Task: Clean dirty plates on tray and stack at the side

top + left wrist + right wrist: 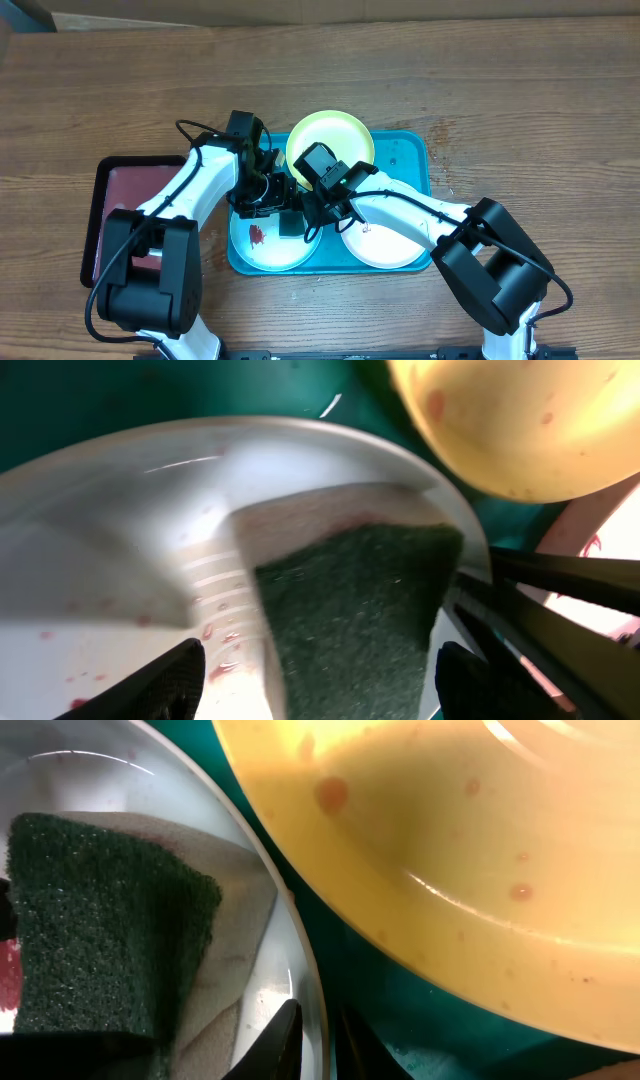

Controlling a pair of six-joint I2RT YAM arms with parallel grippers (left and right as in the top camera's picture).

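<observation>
**Overhead and wrist views.** The turquoise tray [405,150] lies at the table centre, with a dark red tray [115,185] to its left. The yellow-green plate [335,140] is at the tray's far edge, the white plate [388,250] near right, and the light blue plate [268,252] near left — red smudges show on it. Left gripper [320,665]: fingers wide apart, astride the dark green sponge [360,610] lying on the light blue plate, not clamping it. Right gripper [315,1040]: fingers nearly closed — one on each side of that plate's rim.

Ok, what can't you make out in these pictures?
Overhead: both arms hide the sponge's far end and part of the light blue plate's rim.
Left wrist: left fingers cut off by bottom edge; grip on sponge unclear.
Right wrist: right fingers barely in frame; open or shut unclear.
</observation>
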